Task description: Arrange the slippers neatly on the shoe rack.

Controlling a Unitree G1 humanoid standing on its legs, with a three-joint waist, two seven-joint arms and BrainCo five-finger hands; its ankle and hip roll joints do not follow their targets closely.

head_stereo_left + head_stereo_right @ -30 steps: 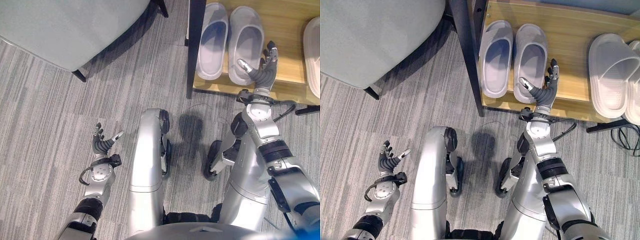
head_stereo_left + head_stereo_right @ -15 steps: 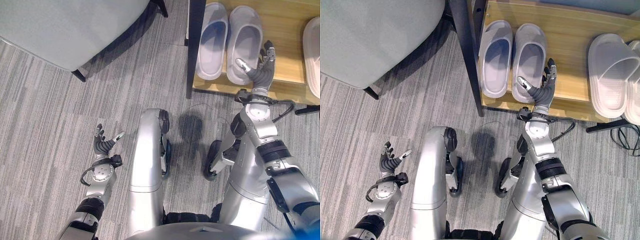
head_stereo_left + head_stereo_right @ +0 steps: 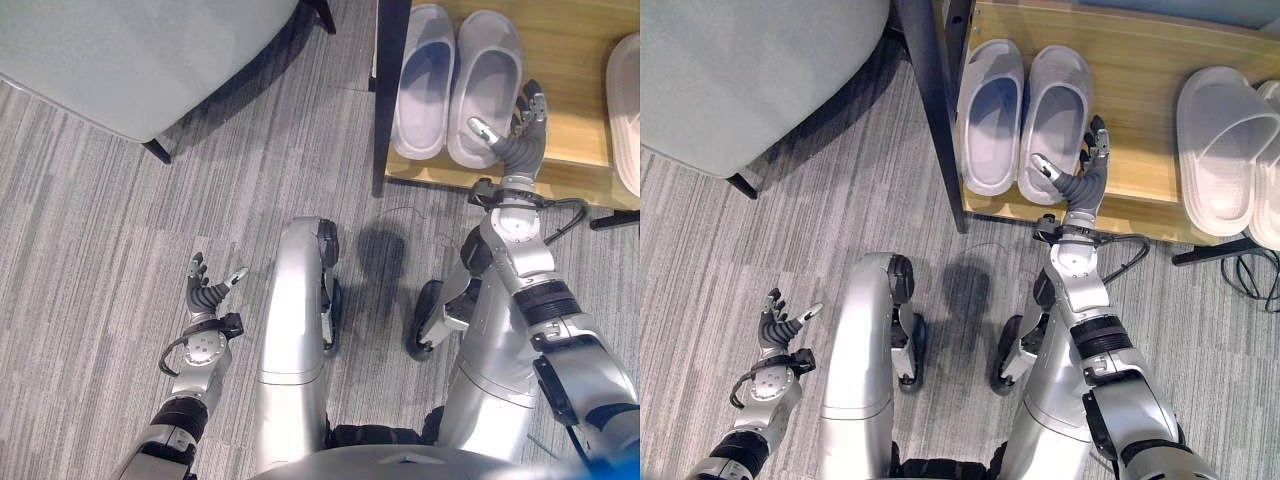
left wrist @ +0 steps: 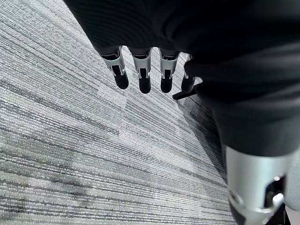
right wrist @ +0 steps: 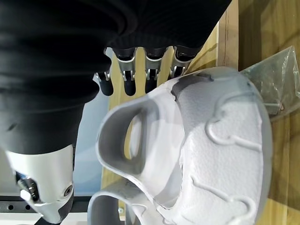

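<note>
Here, right hand (image 3: 1076,183) open against grey slipper (image 3: 1055,122) heel, sole tread in wrist view.

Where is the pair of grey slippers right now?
The grey slippers sit side by side at the left end of the wooden shoe rack, just ahead of the right hand.

The slippers (image 3: 1025,110) look like matt, smooth moulded foam with pebbled insoles. The shoe rack (image 3: 1140,70) is light wood with a dark metal post. The floor (image 3: 120,230) is ribbed grey carpet.
</note>
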